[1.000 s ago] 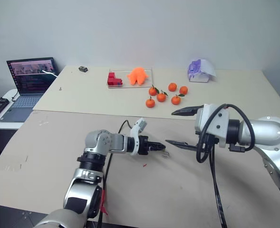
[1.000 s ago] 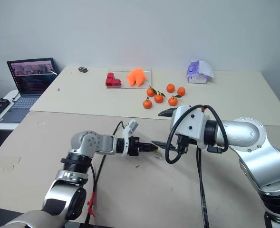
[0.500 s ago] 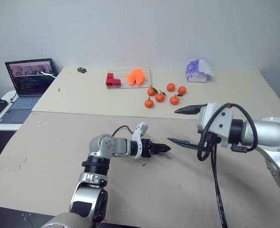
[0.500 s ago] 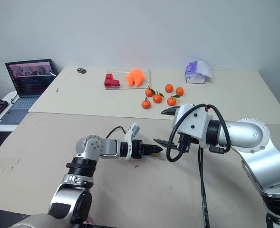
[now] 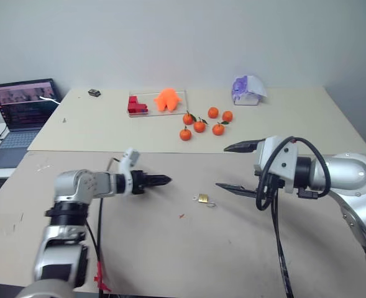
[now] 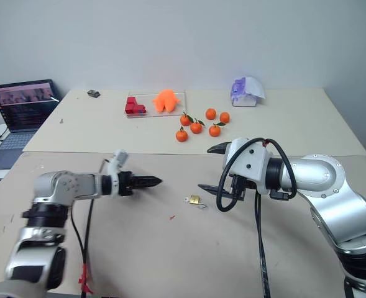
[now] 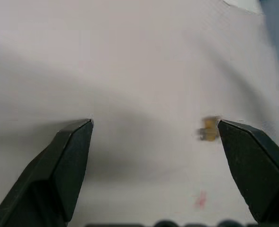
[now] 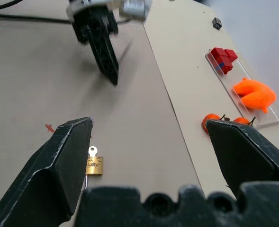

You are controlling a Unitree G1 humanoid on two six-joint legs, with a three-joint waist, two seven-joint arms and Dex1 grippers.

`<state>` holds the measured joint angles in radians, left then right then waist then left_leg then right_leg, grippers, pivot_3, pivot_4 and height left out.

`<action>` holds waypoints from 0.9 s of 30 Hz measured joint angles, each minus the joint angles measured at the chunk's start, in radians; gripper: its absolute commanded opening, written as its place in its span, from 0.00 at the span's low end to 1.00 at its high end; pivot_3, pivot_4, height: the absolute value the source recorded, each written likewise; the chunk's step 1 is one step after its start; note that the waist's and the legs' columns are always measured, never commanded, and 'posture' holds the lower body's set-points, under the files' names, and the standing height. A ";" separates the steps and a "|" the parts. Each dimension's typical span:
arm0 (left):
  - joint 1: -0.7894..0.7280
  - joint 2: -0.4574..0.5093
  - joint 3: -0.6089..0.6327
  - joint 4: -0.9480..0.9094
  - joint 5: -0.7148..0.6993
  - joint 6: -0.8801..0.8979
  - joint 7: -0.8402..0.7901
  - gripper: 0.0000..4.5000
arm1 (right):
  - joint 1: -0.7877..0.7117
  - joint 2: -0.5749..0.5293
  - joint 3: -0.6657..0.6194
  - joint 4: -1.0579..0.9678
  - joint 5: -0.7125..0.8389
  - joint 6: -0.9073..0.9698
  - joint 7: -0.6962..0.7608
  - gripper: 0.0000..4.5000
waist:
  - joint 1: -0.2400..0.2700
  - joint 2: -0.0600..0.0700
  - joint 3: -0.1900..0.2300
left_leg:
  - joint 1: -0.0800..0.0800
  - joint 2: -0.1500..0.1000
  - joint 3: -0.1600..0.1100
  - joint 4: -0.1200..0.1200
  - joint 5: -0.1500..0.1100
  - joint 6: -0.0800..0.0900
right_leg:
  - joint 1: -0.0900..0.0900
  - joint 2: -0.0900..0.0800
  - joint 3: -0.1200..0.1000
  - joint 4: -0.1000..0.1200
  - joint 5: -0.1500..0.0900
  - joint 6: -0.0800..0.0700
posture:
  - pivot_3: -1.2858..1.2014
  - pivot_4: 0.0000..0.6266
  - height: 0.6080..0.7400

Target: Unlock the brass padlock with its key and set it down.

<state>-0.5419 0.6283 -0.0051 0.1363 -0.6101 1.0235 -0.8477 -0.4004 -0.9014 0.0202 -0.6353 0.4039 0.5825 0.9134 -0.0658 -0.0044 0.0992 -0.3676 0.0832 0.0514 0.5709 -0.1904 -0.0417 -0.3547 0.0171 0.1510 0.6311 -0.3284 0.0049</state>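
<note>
One padlock (image 5: 203, 199) lies flat on the table (image 5: 170, 248), gold body, key (image 8: 92, 151) seemingly still in it. Left gripper (image 5: 160, 180) at its 9 o'clock, right gripper (image 5: 233, 167) at 3, both wide open, empty. Risk: a sweeping finger nudges the tiny lock.

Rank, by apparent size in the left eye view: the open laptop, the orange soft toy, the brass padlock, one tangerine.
1. Open grey laptop, largest.
2. Orange soft toy.
3. Round orange tangerine, near the gold-coloured brass padlock; these two look alike, and the padlock lies nearer the camera, so no ranking between them.
</note>
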 measured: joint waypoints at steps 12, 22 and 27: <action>0.106 0.085 0.024 -0.215 0.128 -0.549 -0.234 1.00 | 0.084 -0.007 -0.190 0.076 0.304 0.195 0.033 1.00 | 0.036 -0.001 0.000 | -0.002 -0.001 0.003 0.002 -0.008 0.013 | 0.002 -0.003 -0.001 -0.002 0.000 0.000 | 0.52 0.24 0.87; 0.105 0.053 0.005 -0.312 0.226 -0.605 -0.123 1.00 | 0.143 0.008 -0.221 0.115 0.296 0.204 -0.033 1.00 | 0.035 -0.001 0.000 | -0.002 -0.001 0.002 0.003 -0.008 0.013 | 0.002 -0.003 -0.001 -0.001 0.000 0.001 | 0.52 0.24 0.87; 0.103 0.052 -0.014 -0.318 0.236 -0.619 -0.134 1.00 | 0.145 0.008 -0.210 0.115 0.255 0.180 -0.043 1.00 | 0.026 -0.001 0.000 | -0.002 -0.001 0.002 0.003 -0.008 0.013 | 0.002 -0.002 -0.001 -0.001 0.000 0.001 | 0.52 0.24 0.87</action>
